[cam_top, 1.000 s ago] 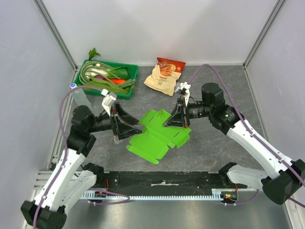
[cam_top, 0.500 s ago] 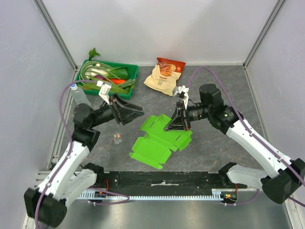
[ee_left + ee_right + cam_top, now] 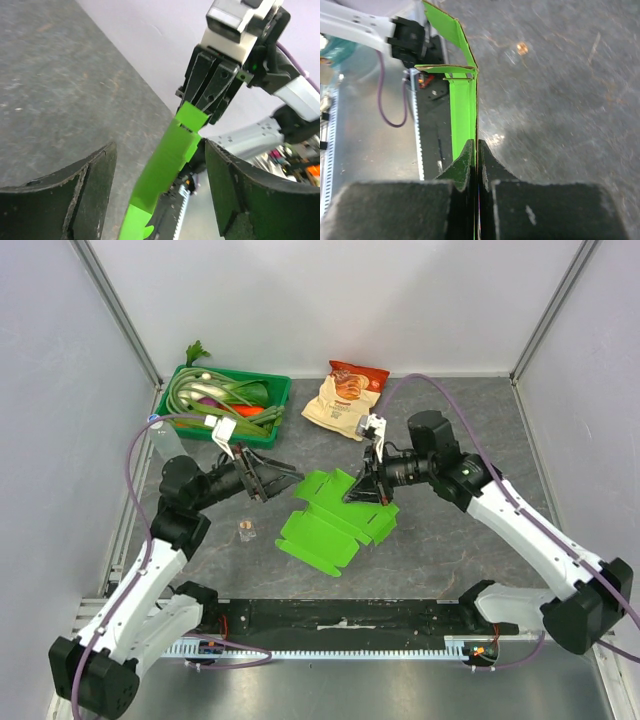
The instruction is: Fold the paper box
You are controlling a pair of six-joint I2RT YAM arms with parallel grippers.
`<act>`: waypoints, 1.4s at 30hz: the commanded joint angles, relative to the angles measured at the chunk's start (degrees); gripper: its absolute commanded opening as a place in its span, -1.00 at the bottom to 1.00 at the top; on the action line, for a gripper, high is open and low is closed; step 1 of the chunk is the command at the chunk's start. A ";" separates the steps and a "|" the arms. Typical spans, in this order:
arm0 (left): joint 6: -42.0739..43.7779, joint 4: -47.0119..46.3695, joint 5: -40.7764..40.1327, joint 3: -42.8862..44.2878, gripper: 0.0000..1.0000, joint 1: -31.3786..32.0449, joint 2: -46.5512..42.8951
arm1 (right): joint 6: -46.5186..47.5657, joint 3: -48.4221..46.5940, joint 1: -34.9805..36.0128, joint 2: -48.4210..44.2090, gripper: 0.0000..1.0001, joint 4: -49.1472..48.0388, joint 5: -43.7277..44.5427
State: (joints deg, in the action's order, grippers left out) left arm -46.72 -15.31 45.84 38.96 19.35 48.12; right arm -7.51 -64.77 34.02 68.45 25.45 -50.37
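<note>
Black-fingered, our right gripper (image 3: 474, 150) is pinched shut on a raised flap of the lime-green thin-cardboard paper box (image 3: 330, 525), centre frame; our left gripper (image 3: 283, 477) gapes empty beside it. We advise holding firm while folding along the creases.

The paper box (image 3: 335, 518) is held up above the middle of the table (image 3: 450, 540), between the grippers: the left gripper (image 3: 290, 475) is just beside its left edge, and the right gripper (image 3: 358, 495) is on its far-right flap. Behind it the vegetable tray (image 3: 272, 390) stands at the far left, with the snack bag (image 3: 345, 395) to the right of the tray.
</note>
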 commanded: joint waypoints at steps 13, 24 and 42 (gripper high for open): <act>25.89 -5.59 -31.35 -8.37 0.37 12.46 13.40 | 14.63 0.09 -0.09 17.51 -1.00 6.89 11.52; 25.27 -9.30 -30.12 -12.07 -0.03 12.64 17.18 | 14.36 -0.62 -0.71 20.76 -1.00 6.01 11.61; 28.44 -18.58 -39.85 -13.99 -0.96 16.24 23.16 | -4.42 -6.77 -0.71 21.65 0.04 8.12 37.78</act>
State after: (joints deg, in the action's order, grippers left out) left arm -21.52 -21.34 13.54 28.36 34.59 71.75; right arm -0.95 -67.33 33.52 91.50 32.47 -26.30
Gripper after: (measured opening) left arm 0.035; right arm 0.349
